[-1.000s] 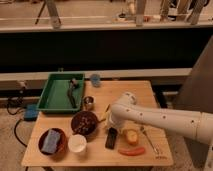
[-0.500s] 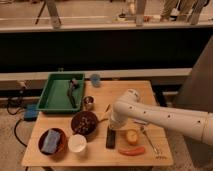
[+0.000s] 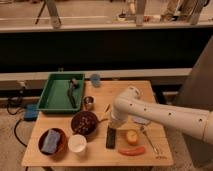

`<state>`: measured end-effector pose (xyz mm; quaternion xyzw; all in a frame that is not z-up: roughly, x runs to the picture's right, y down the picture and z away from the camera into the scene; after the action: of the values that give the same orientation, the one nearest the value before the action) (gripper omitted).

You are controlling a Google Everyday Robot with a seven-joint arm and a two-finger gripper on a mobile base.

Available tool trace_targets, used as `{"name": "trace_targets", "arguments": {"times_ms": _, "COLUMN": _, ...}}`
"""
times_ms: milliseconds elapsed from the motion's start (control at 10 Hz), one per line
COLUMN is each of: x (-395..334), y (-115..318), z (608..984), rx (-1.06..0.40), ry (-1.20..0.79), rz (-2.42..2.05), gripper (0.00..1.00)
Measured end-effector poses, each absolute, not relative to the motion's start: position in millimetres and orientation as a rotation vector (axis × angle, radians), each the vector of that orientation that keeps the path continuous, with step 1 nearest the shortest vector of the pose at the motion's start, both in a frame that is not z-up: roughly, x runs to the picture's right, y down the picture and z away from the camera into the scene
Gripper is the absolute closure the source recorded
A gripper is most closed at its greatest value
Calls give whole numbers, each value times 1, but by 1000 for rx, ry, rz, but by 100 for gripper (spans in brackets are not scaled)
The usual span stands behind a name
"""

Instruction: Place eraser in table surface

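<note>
Blue sponge (image 3: 51, 140) at front-left corner, dark bowl (image 3: 84, 123) mid-tabletop: neither's budged. Eraser (image 3: 111, 137) lies flat on the table surface (image 3: 116, 90), near front edge, btwn white cup (image 3: 77, 143) & yellow round thing (image 3: 131, 136), same spot as a sec ago. My gripper (image 3: 112, 125) hangs right over its far end; arm's barely shifted. Clamped or spread, can't tell: wrist hides it. Prob eraser's already where the task wants it.
</note>
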<state>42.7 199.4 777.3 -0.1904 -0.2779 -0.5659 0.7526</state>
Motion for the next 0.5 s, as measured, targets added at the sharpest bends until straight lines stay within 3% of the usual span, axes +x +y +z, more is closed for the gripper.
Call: {"name": "trace_targets", "arguments": {"times_ms": 500, "x": 33, "y": 210, "z": 772, "rx": -355, "ry": -546, "rz": -1396, "gripper": 40}}
